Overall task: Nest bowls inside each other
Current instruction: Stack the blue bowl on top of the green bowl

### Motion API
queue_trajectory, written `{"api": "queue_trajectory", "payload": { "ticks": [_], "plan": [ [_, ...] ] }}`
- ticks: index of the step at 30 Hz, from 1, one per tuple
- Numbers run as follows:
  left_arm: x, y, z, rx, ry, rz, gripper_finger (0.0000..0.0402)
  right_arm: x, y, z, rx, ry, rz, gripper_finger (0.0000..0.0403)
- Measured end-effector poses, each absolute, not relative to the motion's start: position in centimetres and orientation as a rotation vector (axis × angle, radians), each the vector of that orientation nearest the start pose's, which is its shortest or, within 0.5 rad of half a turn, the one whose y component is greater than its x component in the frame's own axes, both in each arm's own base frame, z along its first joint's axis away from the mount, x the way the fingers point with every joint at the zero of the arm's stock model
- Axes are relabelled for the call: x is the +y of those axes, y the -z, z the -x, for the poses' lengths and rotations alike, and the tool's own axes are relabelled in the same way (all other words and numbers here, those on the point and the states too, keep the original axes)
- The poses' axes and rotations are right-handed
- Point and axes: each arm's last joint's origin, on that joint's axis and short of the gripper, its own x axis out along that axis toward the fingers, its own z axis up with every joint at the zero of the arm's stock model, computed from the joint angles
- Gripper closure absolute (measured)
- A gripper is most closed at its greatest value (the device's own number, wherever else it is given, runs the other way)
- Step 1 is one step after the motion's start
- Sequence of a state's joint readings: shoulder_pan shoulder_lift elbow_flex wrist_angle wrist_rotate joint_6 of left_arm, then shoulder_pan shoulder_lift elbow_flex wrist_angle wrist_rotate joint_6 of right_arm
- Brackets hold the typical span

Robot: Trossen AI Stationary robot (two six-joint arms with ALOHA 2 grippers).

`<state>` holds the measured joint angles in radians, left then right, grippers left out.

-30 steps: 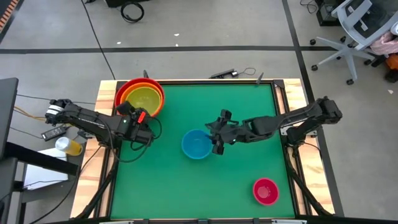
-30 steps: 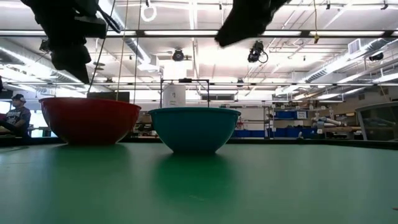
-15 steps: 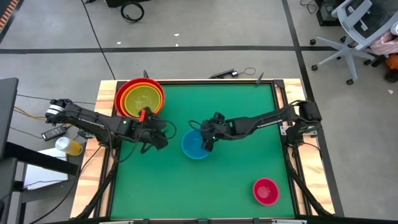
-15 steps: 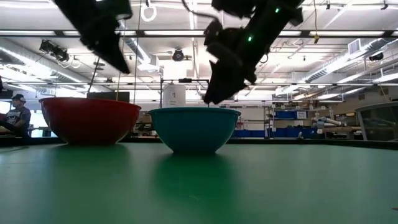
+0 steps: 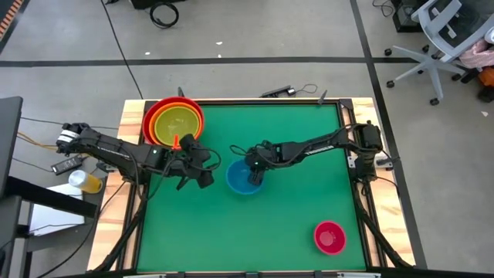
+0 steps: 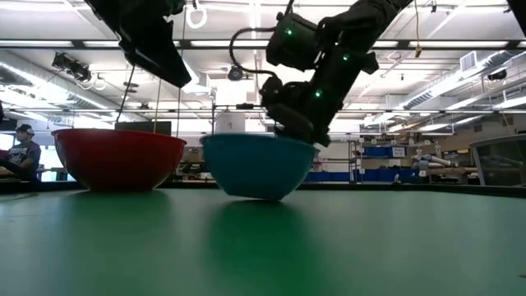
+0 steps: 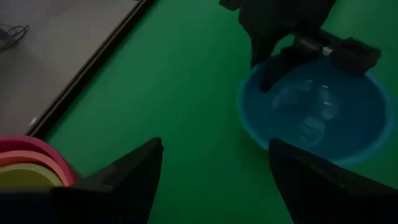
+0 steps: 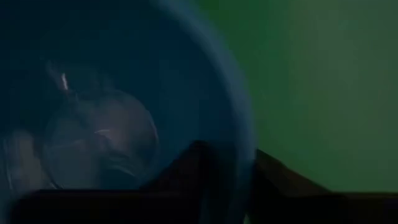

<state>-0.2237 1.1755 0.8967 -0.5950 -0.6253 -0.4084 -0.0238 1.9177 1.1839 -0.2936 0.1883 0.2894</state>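
The blue bowl (image 5: 241,181) sits mid-table, tipped a little in the low view (image 6: 255,164). My right gripper (image 5: 255,171) is shut on its right rim. To the bowl's left, my left gripper (image 5: 202,167) hangs open above the mat with nothing between its fingers (image 7: 211,186). At the far left corner the yellow bowl (image 5: 178,123) sits inside the orange one, which sits inside the red one (image 5: 152,110). The magenta bowl (image 5: 329,237) stands alone near the right front. My right gripper has the blue bowl's rim on its right side (image 8: 244,149), with one finger (image 8: 193,163) inside the bowl and one (image 8: 277,174) outside. The fingers slant down from the table's right. The bowl's bottom (image 6: 256,196) rests on the mat, and the side away from the gripper is raised.
The red outer bowl (image 6: 119,160) stands left of the blue one in the low view. Bare green mat (image 5: 293,208) lies between the blue and magenta bowls. Cables and small items lie on the floor beyond the table's far edge.
My right gripper has come down and toward the table's left onto the blue bowl's right rim and has shut on it. The bowl, level before, is now tipped. My left gripper has swung toward the blue bowl, tipped upward, and stays open.
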Motion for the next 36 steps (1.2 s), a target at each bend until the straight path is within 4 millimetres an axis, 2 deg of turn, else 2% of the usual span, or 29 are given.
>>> {"api": "queue_trajectory", "payload": {
  "ticks": [2,4,7,11,16,20,25,28,30,36],
  "plan": [
    [-3.4,-26.7,-22.6,0.713,-0.528,0.015,0.0109,-1.4,-15.6,-38.7,0.924,0.294,-0.191,0.0365],
    [-3.4,-26.6,-22.5,0.728,-0.529,0.008,0.0109,-1.3,-16.7,-39.3,0.833,0.245,-0.164,0.0384],
    [-3.2,-26.7,-21.6,0.764,-0.538,-0.011,0.0109,-1.7,-17.2,-40.5,0.711,0.205,-0.166,0.0372],
    [-2.6,-27.8,-19.6,0.735,-0.611,0.02,0.0109,-3.3,-19.8,-43.1,0.495,0.231,-0.156,0.0381],
    [-1.9,-29.7,-16.8,0.64,-0.642,0.111,0.0109,-5.3,-18.9,-46.2,0.441,0.275,-0.17,0.0386],
    [-1.6,-30.8,-15.2,0.572,-0.639,0.156,0.0109,-6.7,-21.1,-49.0,0.281,0.314,-0.206,0.0376],
    [-1.3,-31.4,-14.0,0.529,-0.63,0.182,0.0109,-7.6,-20.7,-51.6,0.248,0.313,-0.229,0.0376],
    [-1.2,-31.7,-13.5,0.512,-0.635,0.167,0.0109,-8.2,-22.4,-52.9,0.136,0.366,-0.224,0.0379],
    [-1.1,-31.8,-13.4,0.501,-0.648,0.16,0.0109,-9.3,-22.6,-53.6,0.1,0.401,-0.232,0.0377],
    [-1.0,-31.8,-13.3,0.498,-0.668,0.15,0.0109,-12.1,-20.0,-55.4,0.082,0.459,-0.328,0.0352]
  ]
}}
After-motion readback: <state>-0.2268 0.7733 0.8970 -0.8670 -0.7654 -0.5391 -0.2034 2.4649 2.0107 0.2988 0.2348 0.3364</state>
